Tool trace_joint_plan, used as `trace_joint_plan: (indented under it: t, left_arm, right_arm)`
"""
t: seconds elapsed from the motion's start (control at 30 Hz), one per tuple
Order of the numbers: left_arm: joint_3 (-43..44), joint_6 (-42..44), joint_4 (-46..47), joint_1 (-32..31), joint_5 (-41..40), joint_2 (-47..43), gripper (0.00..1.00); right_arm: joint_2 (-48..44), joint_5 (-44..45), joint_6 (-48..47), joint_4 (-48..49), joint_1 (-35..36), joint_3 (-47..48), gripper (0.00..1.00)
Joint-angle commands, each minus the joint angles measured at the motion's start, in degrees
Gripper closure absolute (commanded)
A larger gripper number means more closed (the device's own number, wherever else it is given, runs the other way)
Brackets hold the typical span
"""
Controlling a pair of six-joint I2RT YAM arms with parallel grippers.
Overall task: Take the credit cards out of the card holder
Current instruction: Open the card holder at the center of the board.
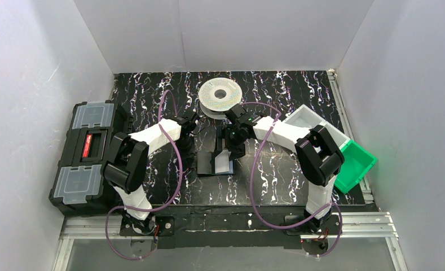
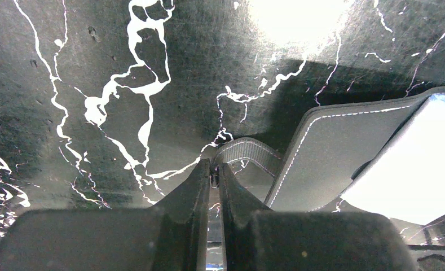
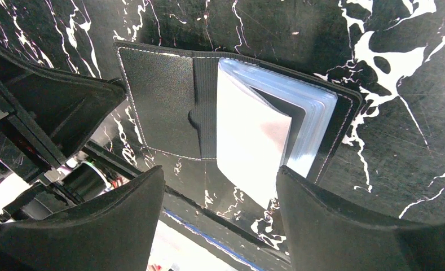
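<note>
The card holder (image 3: 163,96) lay spread open on the black marbled desk (image 1: 287,186), between the two arms, its black cover flat and its stack of clear bluish sleeves (image 3: 316,107) fanned up on one side. One pale leaf (image 3: 248,147) stood raised from the stack; whether it held a card I could not tell. The right hand (image 3: 220,172) hung just above the holder, its fingers spread wide with nothing between them. The left hand (image 2: 214,169) was low at the holder's other edge, its fingers pressed together, tips pinching the little grey tab (image 2: 245,151). A big black toolbox (image 1: 87,152) sat at the far left.
</note>
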Motion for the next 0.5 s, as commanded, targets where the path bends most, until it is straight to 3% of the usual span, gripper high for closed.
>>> trace_joint_plan:
  t: [0.0,0.47]
  left_arm:
    - [0.5,0.5,-1.9,-0.1,-1.1,-0.1,1.0]
    - [1.3,1.7,-1.4,-0.1,0.6,-1.4,0.98]
  right_arm:
    - [0.0,-1.9,0.1,1.6,-0.2,1.0,0.2]
    - [3.2,-7.6,1.9,3.2,-0.1,5.0,0.2]
